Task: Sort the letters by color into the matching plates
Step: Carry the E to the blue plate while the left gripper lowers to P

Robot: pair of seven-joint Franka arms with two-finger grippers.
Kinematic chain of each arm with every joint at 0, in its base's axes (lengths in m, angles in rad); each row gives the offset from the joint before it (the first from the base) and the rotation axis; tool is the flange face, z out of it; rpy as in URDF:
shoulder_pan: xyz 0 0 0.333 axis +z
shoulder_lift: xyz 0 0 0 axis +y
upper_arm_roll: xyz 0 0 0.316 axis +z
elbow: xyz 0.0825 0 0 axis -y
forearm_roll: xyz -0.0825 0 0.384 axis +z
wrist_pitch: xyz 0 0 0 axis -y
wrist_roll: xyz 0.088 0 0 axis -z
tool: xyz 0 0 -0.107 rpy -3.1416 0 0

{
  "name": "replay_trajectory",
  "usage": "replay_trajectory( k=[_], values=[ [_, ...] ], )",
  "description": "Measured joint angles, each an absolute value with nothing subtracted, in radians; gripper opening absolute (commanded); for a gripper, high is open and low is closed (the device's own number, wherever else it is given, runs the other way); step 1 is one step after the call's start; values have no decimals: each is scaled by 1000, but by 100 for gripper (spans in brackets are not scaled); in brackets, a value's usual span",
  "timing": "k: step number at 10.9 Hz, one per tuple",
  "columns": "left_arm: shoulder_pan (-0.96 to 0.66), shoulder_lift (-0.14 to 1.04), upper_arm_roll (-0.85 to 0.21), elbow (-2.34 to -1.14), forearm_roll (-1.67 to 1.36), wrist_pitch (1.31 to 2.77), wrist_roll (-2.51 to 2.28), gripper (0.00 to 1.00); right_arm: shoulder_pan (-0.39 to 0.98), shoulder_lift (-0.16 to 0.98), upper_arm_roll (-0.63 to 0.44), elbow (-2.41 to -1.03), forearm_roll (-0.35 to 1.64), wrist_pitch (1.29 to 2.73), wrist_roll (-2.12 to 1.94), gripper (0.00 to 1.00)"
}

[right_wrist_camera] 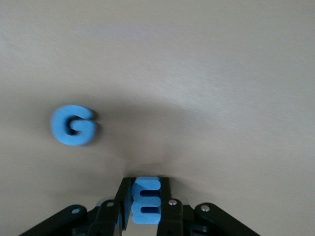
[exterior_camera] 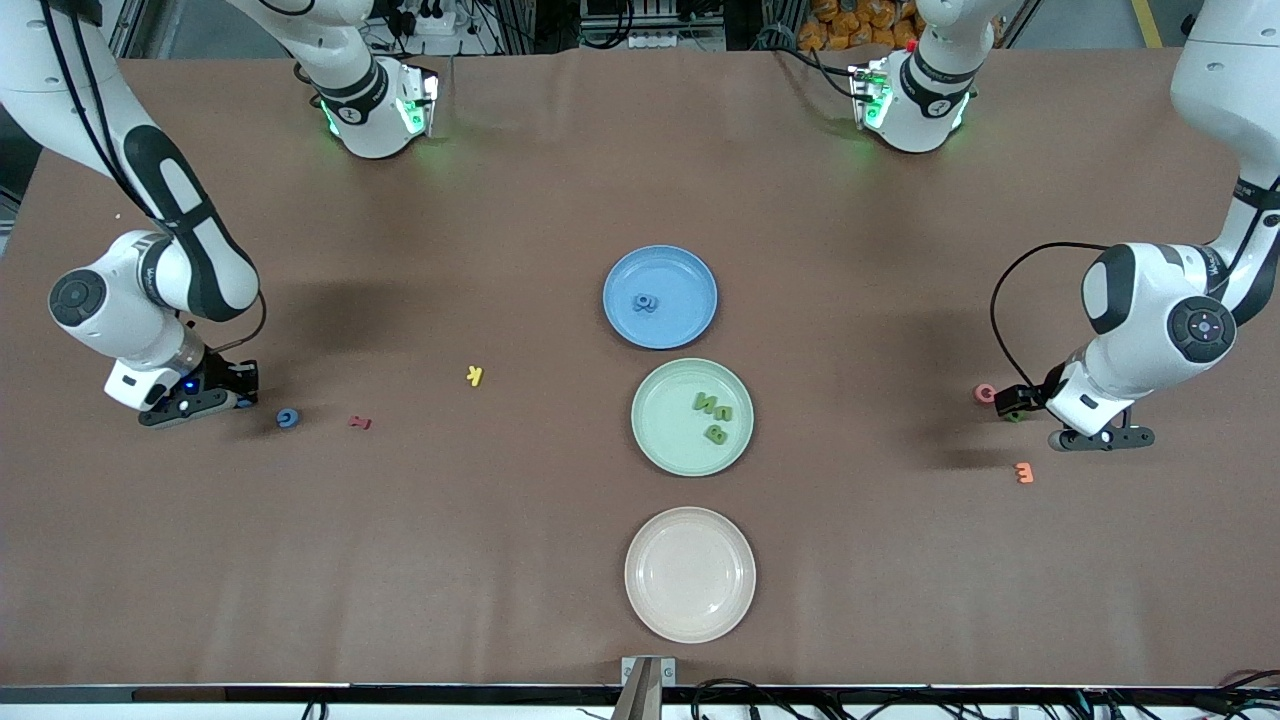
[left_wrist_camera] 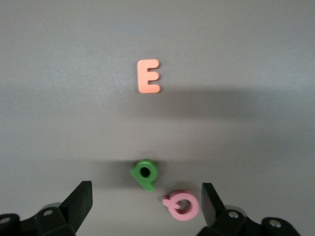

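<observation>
My right gripper [right_wrist_camera: 145,196] is shut on a blue letter E [right_wrist_camera: 147,202], low over the table at the end of the arm on the left of the front view. A blue G [right_wrist_camera: 73,125] lies beside it on the cloth [exterior_camera: 288,418]. My left gripper [left_wrist_camera: 146,200] hangs open and low over a green P [left_wrist_camera: 144,173] and a pink Q [left_wrist_camera: 181,204], both lying between its fingers [left_wrist_camera: 81,199]. In the front view it is at the end of the arm on the right. The blue plate [exterior_camera: 690,275] holds a blue letter [exterior_camera: 647,302]. The mint green plate [exterior_camera: 665,430] holds three green letters [exterior_camera: 714,410]. The beige plate [exterior_camera: 690,573] is bare.
An orange E [exterior_camera: 1023,472] lies a little nearer to the front camera than the left gripper [left_wrist_camera: 148,76]. A red letter [exterior_camera: 360,422] and a yellow K [exterior_camera: 475,375] lie between the blue G and the plates. The three plates stand in a row mid-table.
</observation>
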State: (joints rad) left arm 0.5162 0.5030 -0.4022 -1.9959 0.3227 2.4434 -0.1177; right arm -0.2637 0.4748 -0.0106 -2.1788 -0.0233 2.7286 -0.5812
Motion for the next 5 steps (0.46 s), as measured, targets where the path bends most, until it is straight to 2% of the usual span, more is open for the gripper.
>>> replay_trajectory(
  k=[2, 5],
  values=[
    [558, 548, -401, -1988, 323, 2475, -69, 80, -257, 466, 34, -2167, -23, 2692, -495, 17],
    [568, 570, -404, -1978, 323, 2487, -60, 79, -234, 432, 96, -2164, -22, 2630, -342, 17]
  ],
)
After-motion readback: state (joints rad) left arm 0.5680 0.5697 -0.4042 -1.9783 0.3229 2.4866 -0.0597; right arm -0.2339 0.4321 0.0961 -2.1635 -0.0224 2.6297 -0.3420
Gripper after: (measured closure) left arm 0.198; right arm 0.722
